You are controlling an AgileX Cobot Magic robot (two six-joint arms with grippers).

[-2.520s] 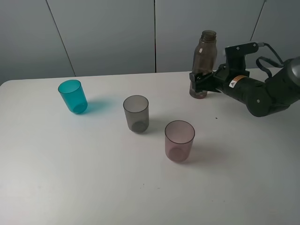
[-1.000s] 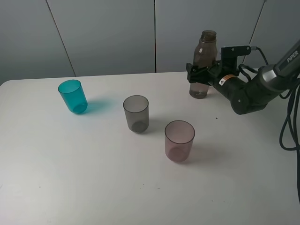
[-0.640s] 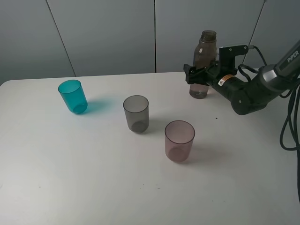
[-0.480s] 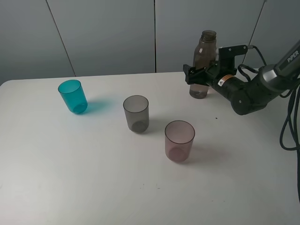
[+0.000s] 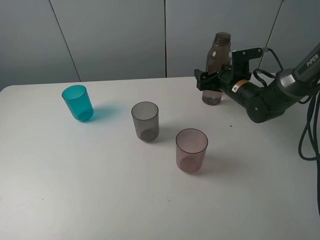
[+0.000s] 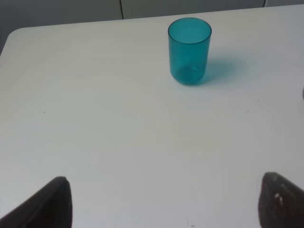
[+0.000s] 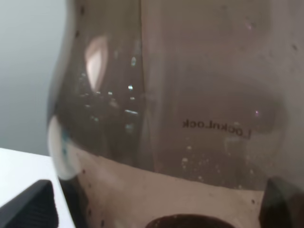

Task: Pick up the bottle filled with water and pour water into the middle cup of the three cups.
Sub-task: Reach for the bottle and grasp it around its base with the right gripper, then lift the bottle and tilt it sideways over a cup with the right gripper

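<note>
My right pincer straddles the lower body of the smoky brown bottle, which stands upright on the table at the far right, well apart from the cups. In the wrist view the bottle fills the space between my two fingers. I cannot tell whether they press on it yet or sit just off its wall. My left pincer hangs spread wide over bare table with nothing in it, the teal cup ahead of it.

The grey middle cup waits in the centre, with the pink cup near it on the bottle's side.

Risks as I judge them:
- The hold is low on a tall, curved, smooth bottle. A light squeeze could let it slip or swing when lifted.
- There is no cap, so any jerk or early tilt spills water on the table.
- My path to the grey cup passes close to the pink one, so a low carry could knock it over.
- The cups are narrow and light. A fast pour may overshoot the rim or hit the wrong cup.
</note>
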